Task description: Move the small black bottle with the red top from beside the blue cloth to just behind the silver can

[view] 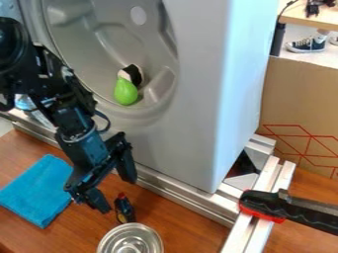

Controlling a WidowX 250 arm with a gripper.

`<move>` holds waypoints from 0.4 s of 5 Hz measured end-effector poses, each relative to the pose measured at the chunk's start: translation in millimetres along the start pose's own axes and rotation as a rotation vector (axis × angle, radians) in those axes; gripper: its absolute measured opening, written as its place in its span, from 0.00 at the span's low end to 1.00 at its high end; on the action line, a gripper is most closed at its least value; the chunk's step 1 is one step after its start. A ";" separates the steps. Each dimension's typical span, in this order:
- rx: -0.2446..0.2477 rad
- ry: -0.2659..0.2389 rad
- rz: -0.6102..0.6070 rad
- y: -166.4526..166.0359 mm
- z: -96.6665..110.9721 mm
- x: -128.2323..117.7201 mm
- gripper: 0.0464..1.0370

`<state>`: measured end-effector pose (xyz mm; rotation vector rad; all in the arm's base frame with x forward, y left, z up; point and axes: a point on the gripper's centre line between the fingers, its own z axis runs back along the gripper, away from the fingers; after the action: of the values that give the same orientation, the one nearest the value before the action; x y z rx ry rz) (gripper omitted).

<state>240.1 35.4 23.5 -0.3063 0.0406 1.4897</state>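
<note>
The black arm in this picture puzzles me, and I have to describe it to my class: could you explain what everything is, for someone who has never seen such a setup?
The black machine is a robot arm, seen by a fixed camera looking down at a slant. It enters from the upper left and ends in a two-finger gripper, a sort of mechanical hand. Its fingers are apart, with nothing visibly held; a small dark bottle with a red top is close by.

On the wooden table are that bottle, a round metal lid and a blue cloth. Behind them stands a grey cabinet with a round hollow, where a green pear-shaped object sits.
</note>
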 end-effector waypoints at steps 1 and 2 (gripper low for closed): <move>-0.047 0.001 -0.048 -5.0 16.7 -5.0 0.96; -0.037 -0.052 -0.080 4.2 43.0 -9.6 0.96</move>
<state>228.2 36.1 66.1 -0.2959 -0.0399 1.4197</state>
